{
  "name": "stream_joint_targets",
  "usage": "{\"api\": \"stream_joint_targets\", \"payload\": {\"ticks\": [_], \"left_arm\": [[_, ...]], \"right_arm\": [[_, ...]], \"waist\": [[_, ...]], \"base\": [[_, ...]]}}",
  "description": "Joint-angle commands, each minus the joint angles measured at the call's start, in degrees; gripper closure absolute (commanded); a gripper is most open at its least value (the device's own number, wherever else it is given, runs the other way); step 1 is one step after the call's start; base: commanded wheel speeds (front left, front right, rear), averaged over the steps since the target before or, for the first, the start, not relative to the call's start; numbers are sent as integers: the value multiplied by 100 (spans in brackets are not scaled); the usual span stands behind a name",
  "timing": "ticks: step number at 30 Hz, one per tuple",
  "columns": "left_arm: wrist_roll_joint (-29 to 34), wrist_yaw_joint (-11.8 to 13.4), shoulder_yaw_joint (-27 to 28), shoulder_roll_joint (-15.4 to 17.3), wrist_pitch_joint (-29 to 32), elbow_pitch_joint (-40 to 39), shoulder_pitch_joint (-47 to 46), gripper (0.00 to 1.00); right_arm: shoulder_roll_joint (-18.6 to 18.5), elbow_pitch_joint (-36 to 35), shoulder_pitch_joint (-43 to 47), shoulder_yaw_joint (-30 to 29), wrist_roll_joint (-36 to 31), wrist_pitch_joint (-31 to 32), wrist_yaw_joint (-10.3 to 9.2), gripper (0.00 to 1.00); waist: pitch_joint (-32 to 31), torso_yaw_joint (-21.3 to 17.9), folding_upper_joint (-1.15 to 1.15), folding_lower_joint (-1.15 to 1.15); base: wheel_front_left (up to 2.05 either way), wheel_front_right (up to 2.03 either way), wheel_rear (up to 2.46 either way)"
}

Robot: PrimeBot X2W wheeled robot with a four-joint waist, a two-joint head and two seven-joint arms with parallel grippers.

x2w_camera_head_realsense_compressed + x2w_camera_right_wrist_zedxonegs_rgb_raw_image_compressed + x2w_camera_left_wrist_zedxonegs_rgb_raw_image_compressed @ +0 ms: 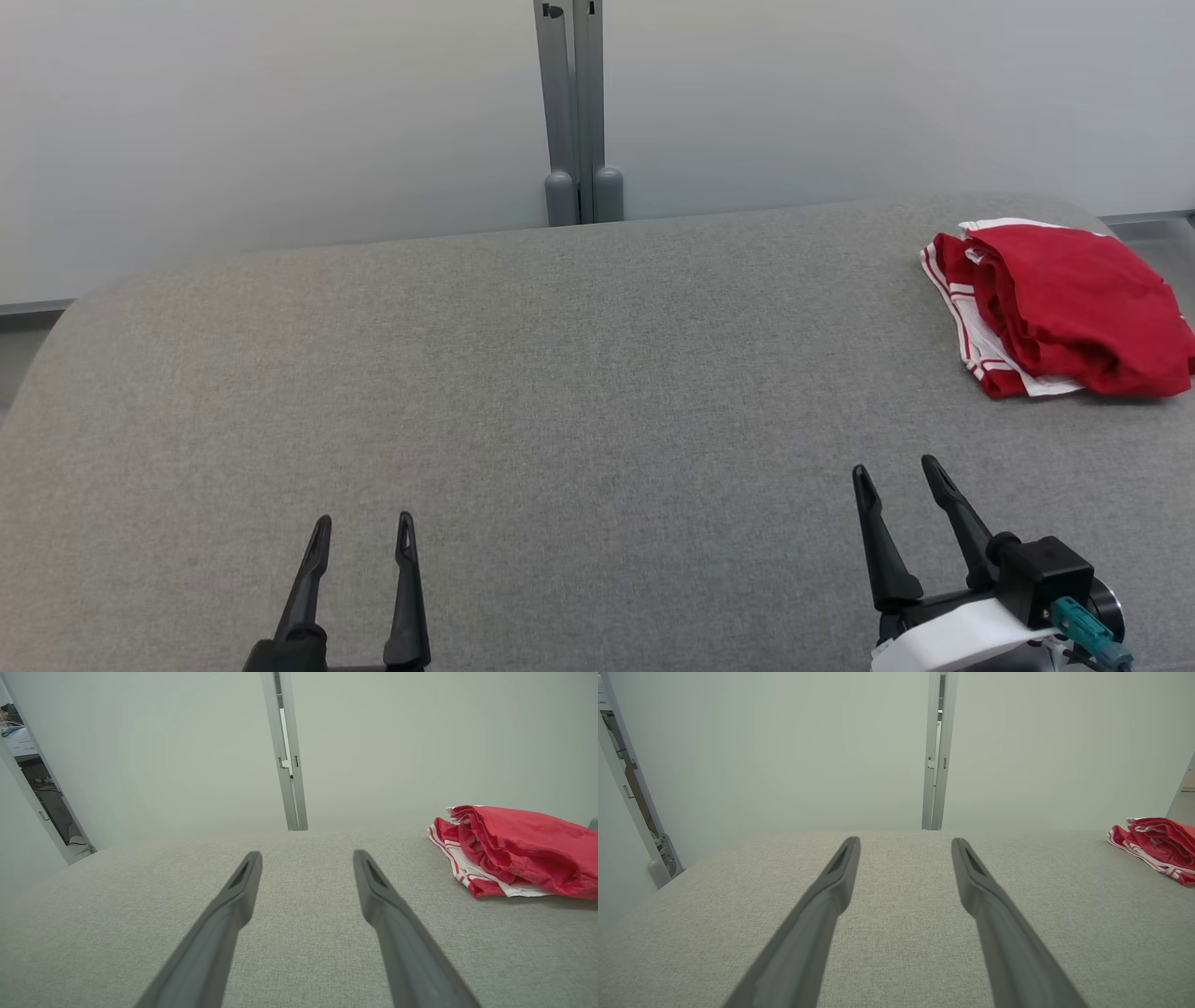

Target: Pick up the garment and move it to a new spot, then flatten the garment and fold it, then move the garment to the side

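Note:
A red garment point(1064, 308) with white striped trim lies folded in a stack at the far right of the grey fabric table point(560, 392). It also appears at the right edge of the left wrist view as the garment point(1162, 847), and at the right of the right wrist view as the garment point(514, 851). My left gripper point(364, 527) stands open at the near left, far from the cloth, with nothing between its fingers. My right gripper point(896, 471) is open too, near the front right, short of the garment and to its left. The open left gripper point(906, 842) and the open right gripper point(307, 856) hover over bare fabric.
A pale wall with a grey metal post point(576, 112) stands behind the table's far edge. The table's rounded corners fall away at far left and far right. A gap with shelving point(42, 793) shows at the left of the wrist views.

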Motion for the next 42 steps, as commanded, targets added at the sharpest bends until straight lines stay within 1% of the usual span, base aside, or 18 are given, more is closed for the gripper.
{"api": "stream_joint_targets", "payload": {"ticks": [1, 8, 10, 11, 16, 30, 42], "left_arm": [[4, -30, 29, 1, 1, 8, 88, 0], [48, 4, 42, 1, 1, -1, 88, 0], [30, -30, 33, 1, 2, 8, 85, 0], [18, -34, 12, 0, 0, 8, 18, 100], [-17, -36, -35, 1, 3, 242, 58, 100], [-1709, -249, 156, 107, 293, 437, -261, 100], [-2909, -424, 312, 164, 523, 640, -521, 100]], "right_arm": [[14, -7, 87, -16, -4, -12, -10, 0], [21, -30, 103, -37, -5, -12, -10, 0], [22, -38, 91, -43, -1, -12, -10, 0], [12, -9, 44, -29, 1, 0, 0, 100], [12, 226, 142, -10, 33, 13, 0, 100], [-48, 313, -90, -148, 1646, 329, -1, 100], [-77, 384, -266, -268, 2793, 574, -2, 100]], "waist": [[-2, 2, 0, 1], [-2, 19, 0, 1], [3, 25, 0, 1], [4, 26, 0, 1], [6, 27, 0, 1], [56, 19, 0, 1], [97, 12, 0, 1]], "base": [[0, 0, 0], [0, 0, 0], [0, 0, 0], [0, 0, 0], [0, 0, 0], [0, 0, 0], [0, 0, 0]]}}
